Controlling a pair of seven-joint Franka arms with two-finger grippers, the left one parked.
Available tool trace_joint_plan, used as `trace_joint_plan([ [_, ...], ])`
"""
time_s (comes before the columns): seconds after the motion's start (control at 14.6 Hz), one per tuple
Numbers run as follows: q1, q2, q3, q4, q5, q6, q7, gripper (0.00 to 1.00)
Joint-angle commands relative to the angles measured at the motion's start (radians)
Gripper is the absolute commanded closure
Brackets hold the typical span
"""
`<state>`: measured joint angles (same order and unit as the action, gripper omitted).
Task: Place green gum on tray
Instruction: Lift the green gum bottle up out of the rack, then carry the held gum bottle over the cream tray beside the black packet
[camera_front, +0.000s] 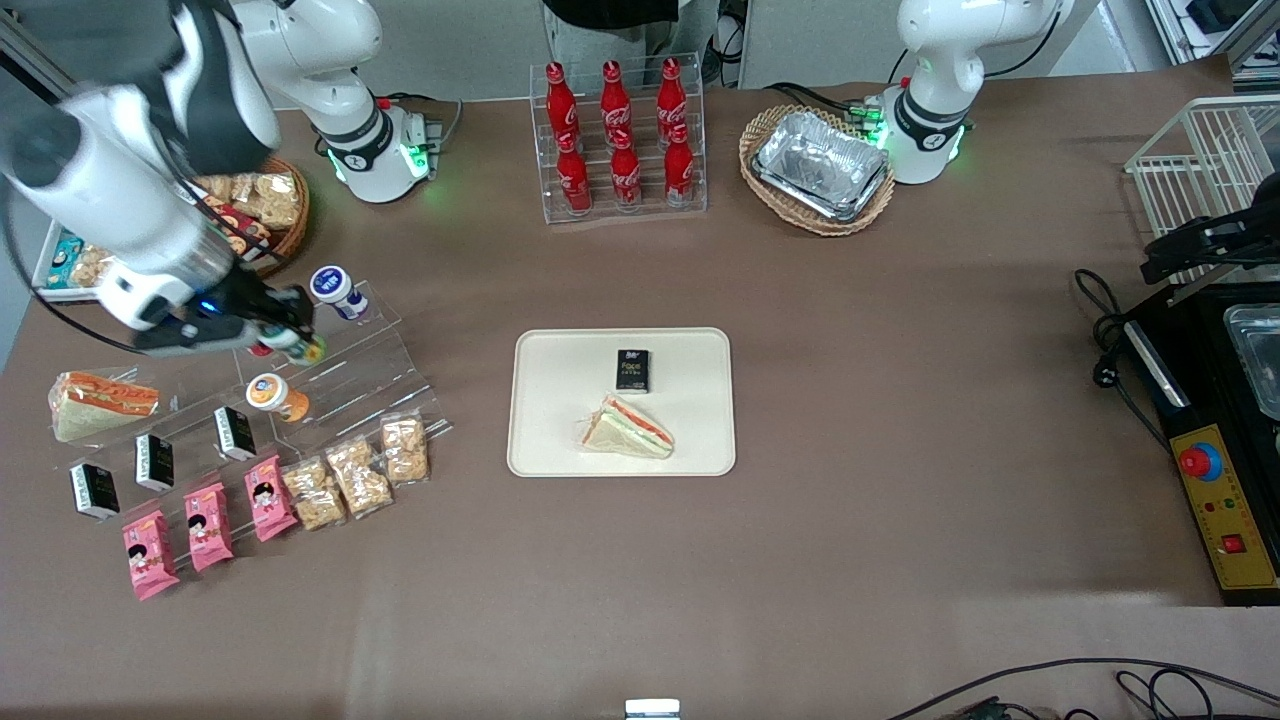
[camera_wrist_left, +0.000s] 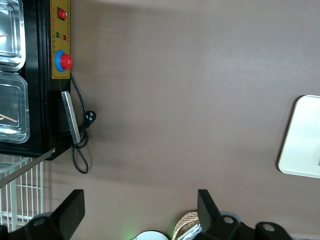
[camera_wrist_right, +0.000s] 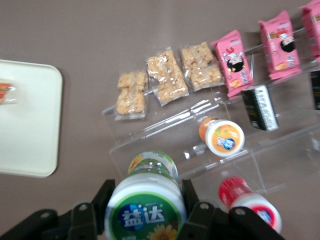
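Observation:
The green gum (camera_wrist_right: 145, 212) is a white bottle with a green-and-white lid label. It sits between the fingers of my right gripper (camera_wrist_right: 145, 205), which is shut on it, high above the clear acrylic stand (camera_wrist_right: 200, 145). In the front view the gripper (camera_front: 290, 335) holds the gum (camera_front: 303, 347) over the stand at the working arm's end of the table. The cream tray (camera_front: 560, 400) lies at the table's middle, well apart from the gripper. It carries a sandwich (camera_front: 628, 428) and a black pack (camera_front: 632, 370). An edge of the tray shows in the right wrist view (camera_wrist_right: 25, 125).
On the stand are a blue-lidded bottle (camera_front: 337, 290), an orange-lidded bottle (camera_front: 275, 397) and a red-lidded bottle (camera_wrist_right: 247, 200). Black packs, pink snack packs (camera_front: 208, 525) and cracker packs (camera_front: 355, 475) lie nearer the front camera. Cola bottles (camera_front: 617, 140) stand farther off.

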<state>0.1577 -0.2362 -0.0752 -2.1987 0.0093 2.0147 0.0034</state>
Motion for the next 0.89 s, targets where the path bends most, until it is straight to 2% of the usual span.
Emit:
trace_joint_plan([
  [0.0,0.029,0.028,0.012,0.262,0.006,-0.250,0.013,0.58],
  [0.14,0.051,0.028,0.052,0.344,0.006,-0.324,0.100,0.59],
  [0.48,0.049,0.067,0.299,0.376,0.006,-0.340,0.407,0.59],
  [0.62,0.051,0.125,0.354,0.360,0.008,-0.277,0.428,0.59],
  [0.82,0.074,0.205,0.420,0.262,-0.008,-0.104,0.521,0.59],
])
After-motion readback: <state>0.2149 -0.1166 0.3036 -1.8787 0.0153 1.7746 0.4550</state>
